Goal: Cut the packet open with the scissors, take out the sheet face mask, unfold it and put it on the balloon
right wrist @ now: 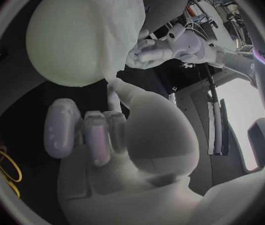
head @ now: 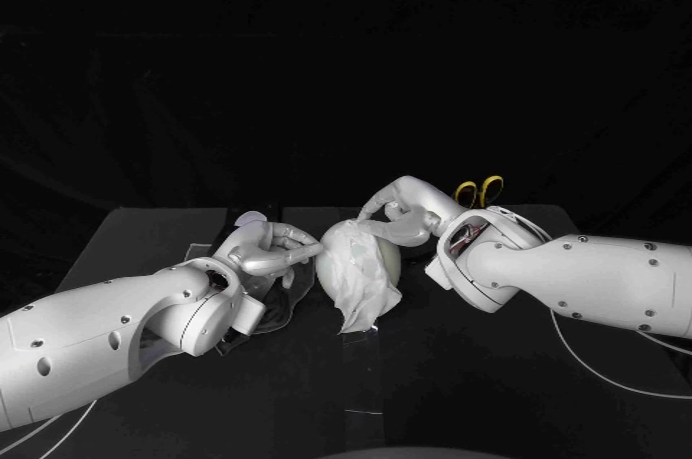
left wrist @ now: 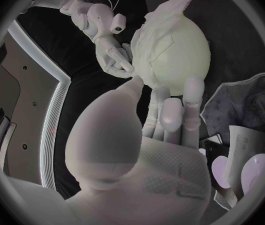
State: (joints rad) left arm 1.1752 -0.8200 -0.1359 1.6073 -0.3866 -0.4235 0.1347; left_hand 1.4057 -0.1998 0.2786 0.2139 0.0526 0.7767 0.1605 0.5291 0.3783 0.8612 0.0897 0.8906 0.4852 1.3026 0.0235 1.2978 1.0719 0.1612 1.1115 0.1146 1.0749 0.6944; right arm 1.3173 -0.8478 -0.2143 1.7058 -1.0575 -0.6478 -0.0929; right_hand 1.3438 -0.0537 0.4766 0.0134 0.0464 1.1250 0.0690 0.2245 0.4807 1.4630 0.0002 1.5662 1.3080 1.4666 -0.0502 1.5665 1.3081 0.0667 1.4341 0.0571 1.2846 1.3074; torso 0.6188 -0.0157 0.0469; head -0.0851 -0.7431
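Note:
A pale balloon [head: 387, 266] is over the middle of the black table [head: 144, 239], with the white sheet mask [head: 351, 279] draped over its left side and hanging below it. My left hand [head: 274, 251] reaches in from the left and touches the mask's edge. My right hand [head: 397, 214] curls over the balloon's far side and pinches the mask there. In the left wrist view the mask [left wrist: 154, 30] covers part of the balloon [left wrist: 185, 50], with the right hand [left wrist: 110, 55] at its edge. The scissors' yellow handles [head: 480, 191] lie behind my right wrist.
The cut packet [left wrist: 245, 150], white with lilac shapes, lies beside my left hand next to a grey cloth [left wrist: 245, 102]. A clear film [head: 296, 301] lies in front of the balloon. White cables [head: 606, 364] run over the table at the right.

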